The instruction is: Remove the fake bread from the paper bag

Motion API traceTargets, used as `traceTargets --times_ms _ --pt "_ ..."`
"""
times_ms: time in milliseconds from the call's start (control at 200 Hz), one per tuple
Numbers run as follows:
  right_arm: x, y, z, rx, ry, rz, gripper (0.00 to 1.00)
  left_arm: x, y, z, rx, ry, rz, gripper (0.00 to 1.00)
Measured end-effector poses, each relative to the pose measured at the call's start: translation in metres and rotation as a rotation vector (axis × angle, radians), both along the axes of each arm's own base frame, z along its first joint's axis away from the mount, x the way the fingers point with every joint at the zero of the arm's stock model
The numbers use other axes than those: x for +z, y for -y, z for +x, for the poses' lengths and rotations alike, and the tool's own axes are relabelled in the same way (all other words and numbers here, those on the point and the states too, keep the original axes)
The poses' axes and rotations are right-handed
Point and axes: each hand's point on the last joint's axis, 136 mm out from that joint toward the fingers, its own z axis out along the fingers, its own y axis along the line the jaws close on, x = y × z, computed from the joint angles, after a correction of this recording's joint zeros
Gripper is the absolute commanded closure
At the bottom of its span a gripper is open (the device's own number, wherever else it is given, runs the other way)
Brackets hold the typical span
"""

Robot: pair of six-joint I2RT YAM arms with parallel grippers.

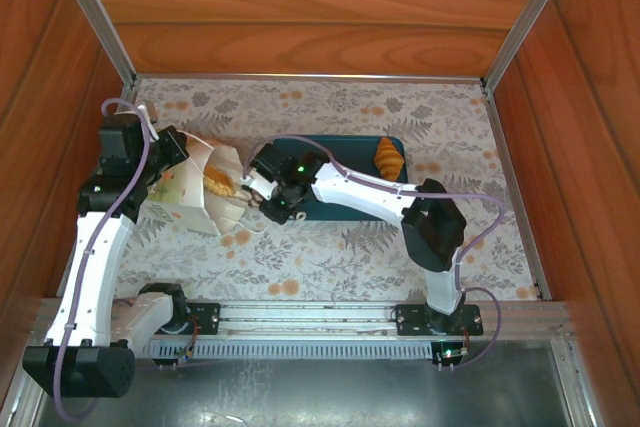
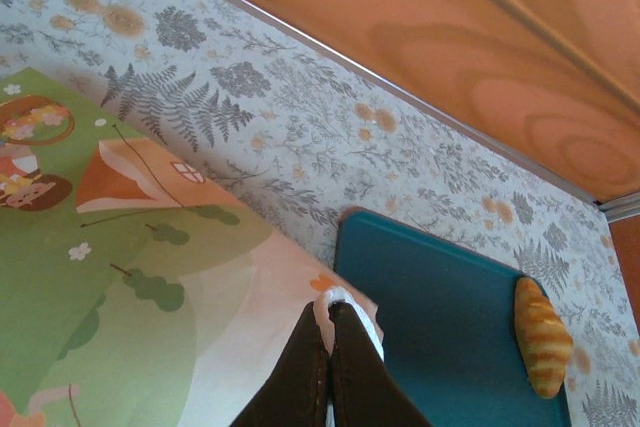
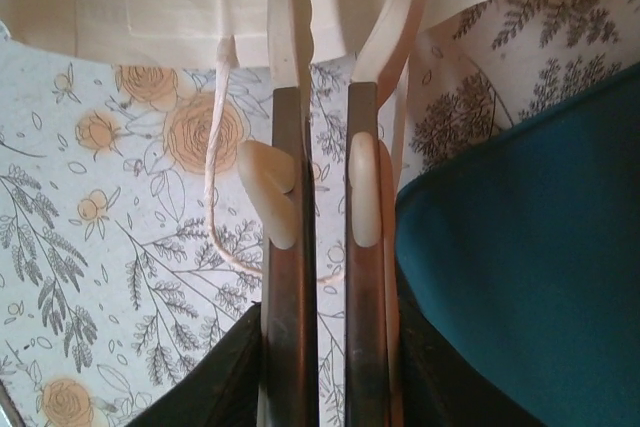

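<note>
Bread pieces [image 1: 218, 183] sit inside the paper bag [image 1: 195, 205], which lies on its side at the left of the desk [image 1: 330, 247], mouth facing right. From above, one golden piece shows just inside the mouth, long axis roughly far-to-near, i.e. across the way in. It lies directly left of the right pincer [image 1: 262, 199], very close, so the right arm is the nearer one for the pick. That arm stretches from its base at near right, leftward over the teal tray [image 1: 345, 152], wrist low, tips past the bag's rim. Its fingers [image 3: 285, 277] stand narrow, w/ desk pattern visible in the gap. Its tongs reach past the paper edge and a cord handle [image 3: 212, 177] loops just left of them; can't tell if the rim is pinched. Left pincer [image 2: 330, 312] is clamped on the bag's far-left edge, arm folded up over it, prob. holding the bag steady. One croissant [image 1: 389, 157] already lies at the tray's far right.
</note>
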Motion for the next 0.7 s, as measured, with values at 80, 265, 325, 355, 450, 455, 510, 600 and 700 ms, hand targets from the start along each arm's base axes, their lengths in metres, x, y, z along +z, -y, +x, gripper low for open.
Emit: traceTargets --times_ms 80,265,325,355,450,455,510,600,700 --pt "-0.001 -0.002 0.001 0.001 -0.007 -0.013 0.62 0.000 0.000 0.000 -0.002 -0.002 -0.001 1.00" --pt "0.002 -0.006 0.005 0.022 0.040 -0.028 0.55 0.001 0.001 0.000 -0.004 0.000 -0.003 1.00" --pt "0.002 -0.005 0.006 0.033 0.076 -0.045 0.54 0.001 0.001 0.000 -0.006 0.000 -0.003 1.00" --pt "0.002 -0.005 0.006 0.044 0.096 -0.055 0.53 0.001 0.001 0.000 -0.006 0.000 -0.004 1.00" --pt "0.004 -0.009 0.009 0.076 0.179 -0.075 0.53 0.001 0.002 0.000 -0.009 -0.001 -0.005 1.00" --pt "0.004 -0.010 0.009 0.076 0.183 -0.076 0.53 0.001 0.002 0.000 -0.009 -0.001 -0.005 1.00" --pt "0.004 -0.013 0.012 0.094 0.239 -0.082 0.53 0.001 0.002 0.000 -0.010 -0.001 -0.006 1.00" --pt "0.000 -0.018 0.016 0.122 0.331 -0.097 0.53 0.001 0.002 0.000 -0.011 -0.001 -0.007 1.00" --pt "-0.011 -0.018 0.014 0.166 0.390 -0.121 0.53 0.001 0.002 0.000 -0.011 -0.001 -0.007 1.00"
